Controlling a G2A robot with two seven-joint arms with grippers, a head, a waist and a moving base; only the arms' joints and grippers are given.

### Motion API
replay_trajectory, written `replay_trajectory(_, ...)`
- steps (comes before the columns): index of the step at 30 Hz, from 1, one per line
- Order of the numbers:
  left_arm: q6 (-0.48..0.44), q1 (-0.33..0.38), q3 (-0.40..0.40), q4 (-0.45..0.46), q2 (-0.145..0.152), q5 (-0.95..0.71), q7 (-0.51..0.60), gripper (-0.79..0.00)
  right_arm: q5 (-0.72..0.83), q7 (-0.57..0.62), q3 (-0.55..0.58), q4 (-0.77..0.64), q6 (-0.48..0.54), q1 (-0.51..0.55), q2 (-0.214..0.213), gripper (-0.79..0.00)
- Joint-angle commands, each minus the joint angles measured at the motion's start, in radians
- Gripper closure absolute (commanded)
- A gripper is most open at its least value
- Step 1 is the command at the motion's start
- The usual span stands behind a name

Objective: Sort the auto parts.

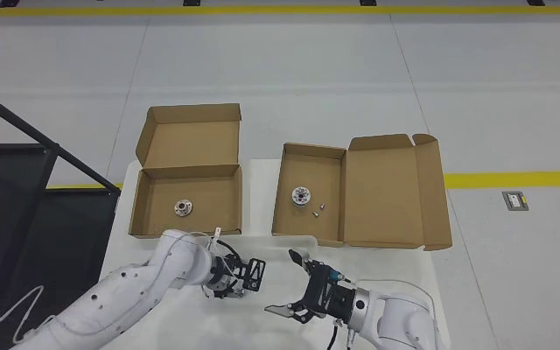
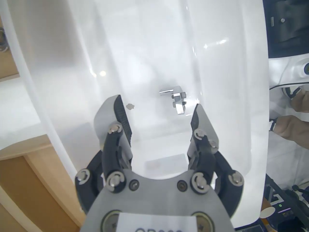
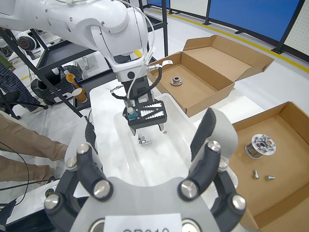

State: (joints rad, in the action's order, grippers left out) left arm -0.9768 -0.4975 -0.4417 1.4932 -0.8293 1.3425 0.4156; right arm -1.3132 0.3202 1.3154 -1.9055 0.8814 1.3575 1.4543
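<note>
Bracket (image 2: 175, 100) in white bin (image 2: 144, 37), just below spread left fingers (image 2: 122, 114)

Table (image 1: 259, 199): box (image 1: 210, 194), second box (image 1: 308, 171), tub (image 3: 169, 155)

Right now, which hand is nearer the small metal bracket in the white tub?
Left. The left hand hangs open just above the bracket in the tub. The right hand, also open, sits farther right along the tub.

Orange-drink bottle (image 3: 70, 78) beside paper cup (image 3: 81, 95); yellow floor line (image 1: 503, 179); blue panels (image 3: 253, 5) bkgd.
</note>
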Motion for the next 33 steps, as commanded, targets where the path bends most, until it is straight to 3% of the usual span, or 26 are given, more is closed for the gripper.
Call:
replay_trajectory(1, 0.002, 0.002, 0.014, -0.021, -0.017, 0.002, 0.000, -0.585, 0.000, 0.000, 0.000, 0.000, 0.000, 0.000, 0.000, -0.785)
replay_trajectory(5, -0.015, 0.010, 0.037, -0.053, -0.046, 0.002, 0.019, -0.613, 0.000, 0.000, 0.000, 0.000, 0.000, 0.000, 0.000, -0.785)
replay_trajectory(14, -0.031, 0.023, 0.060, -0.125, -0.094, -0.005, 0.070, -0.570, 0.000, 0.000, 0.000, 0.000, 0.000, 0.000, 0.000, -0.785)
replay_trajectory(22, -0.032, 0.028, 0.067, -0.181, -0.125, -0.012, 0.082, -0.474, 0.000, 0.000, 0.000, 0.000, 0.000, 0.000, 0.000, -0.785)
replay_trajectory(28, -0.035, 0.028, 0.071, -0.213, -0.145, -0.009, 0.083, -0.456, 0.000, 0.000, 0.000, 0.000, 0.000, 0.000, 0.000, -0.785)
replay_trajectory(33, -0.035, 0.031, 0.073, -0.234, -0.157, -0.007, 0.078, -0.345, 0.000, 0.000, 0.000, 0.000, 0.000, 0.000, 0.000, -0.785)
